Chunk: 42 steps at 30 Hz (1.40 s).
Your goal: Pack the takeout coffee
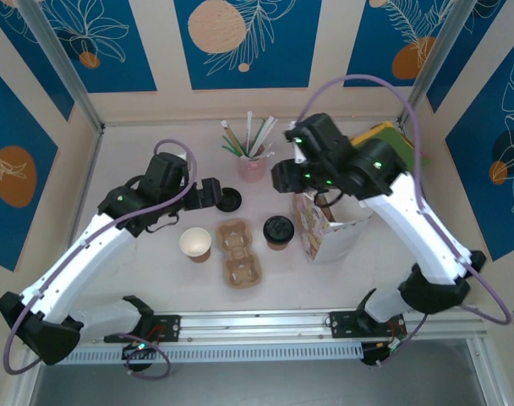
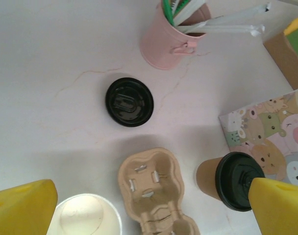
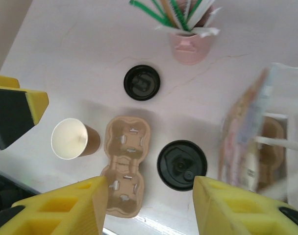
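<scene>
The takeout coffee (image 1: pixel 278 231), a brown paper cup with a black lid, stands on the table between the kraft cup tray (image 1: pixel 238 252) and the patterned paper bag (image 1: pixel 329 228). My right gripper (image 3: pixel 149 208) hovers high above the tray (image 3: pixel 125 164) and the coffee (image 3: pixel 182 165), open, with nothing between its yellow fingers. My left gripper (image 2: pixel 151 210) is open too, above the tray (image 2: pixel 156 191), with the coffee (image 2: pixel 232 180) by its right finger. In the top view the left gripper (image 1: pixel 210 193) sits beside a loose black lid (image 1: pixel 230 200), and the right gripper (image 1: pixel 287 176) is behind the coffee.
A lidless brown cup (image 1: pixel 195 244) with a cream inside stands left of the tray. A pink holder of straws (image 1: pixel 251 165) is at the back centre. The open bag (image 3: pixel 252 142) stands to the right, with a brown and yellow box (image 1: pixel 384 135) behind it.
</scene>
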### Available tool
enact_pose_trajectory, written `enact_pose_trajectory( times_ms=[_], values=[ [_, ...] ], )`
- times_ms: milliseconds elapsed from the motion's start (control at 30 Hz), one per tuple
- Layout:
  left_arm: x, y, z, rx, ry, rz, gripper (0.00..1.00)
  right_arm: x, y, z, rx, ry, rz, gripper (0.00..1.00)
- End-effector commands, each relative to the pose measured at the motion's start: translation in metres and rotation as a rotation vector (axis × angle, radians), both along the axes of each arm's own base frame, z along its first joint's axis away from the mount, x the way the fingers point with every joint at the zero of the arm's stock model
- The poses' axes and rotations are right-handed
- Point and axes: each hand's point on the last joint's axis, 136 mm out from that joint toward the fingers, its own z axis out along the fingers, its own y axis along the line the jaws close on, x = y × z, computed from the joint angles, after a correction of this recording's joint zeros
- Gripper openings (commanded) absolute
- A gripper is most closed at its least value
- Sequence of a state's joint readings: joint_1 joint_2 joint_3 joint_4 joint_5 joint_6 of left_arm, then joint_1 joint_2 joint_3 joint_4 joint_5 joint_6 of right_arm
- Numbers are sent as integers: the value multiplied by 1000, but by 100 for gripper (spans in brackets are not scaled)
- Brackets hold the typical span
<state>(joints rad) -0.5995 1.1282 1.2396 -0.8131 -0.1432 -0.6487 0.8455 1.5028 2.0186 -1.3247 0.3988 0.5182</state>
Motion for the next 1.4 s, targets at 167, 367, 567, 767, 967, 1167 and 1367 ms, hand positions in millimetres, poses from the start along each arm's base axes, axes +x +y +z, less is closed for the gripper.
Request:
enact_pose_trajectory(
  times_ms=[167,367,567,767,967,1167,1367],
  values=[
    [-30,38,-10,30,-13,73,100,0,59,-59,-114,143,88,52],
    [-47,51,-15,22,-3,95,100,0,77,-108,-178,248,103,53],
    [-56,55,-18,11,7,102,100,-2,73,-148,-207,355,69,56],
    [-58,41,-20,-39,20,42,100,-4,55,-176,-196,439,14,60],
    [-58,25,-25,-85,50,-12,100,-5,35,-195,-185,504,-42,65],
    [-55,20,-25,-88,50,-31,100,-3,23,-200,-218,511,-81,69],
    [-53,19,-26,-84,50,-35,100,-1,8,-199,-240,517,-133,73]
  ],
)
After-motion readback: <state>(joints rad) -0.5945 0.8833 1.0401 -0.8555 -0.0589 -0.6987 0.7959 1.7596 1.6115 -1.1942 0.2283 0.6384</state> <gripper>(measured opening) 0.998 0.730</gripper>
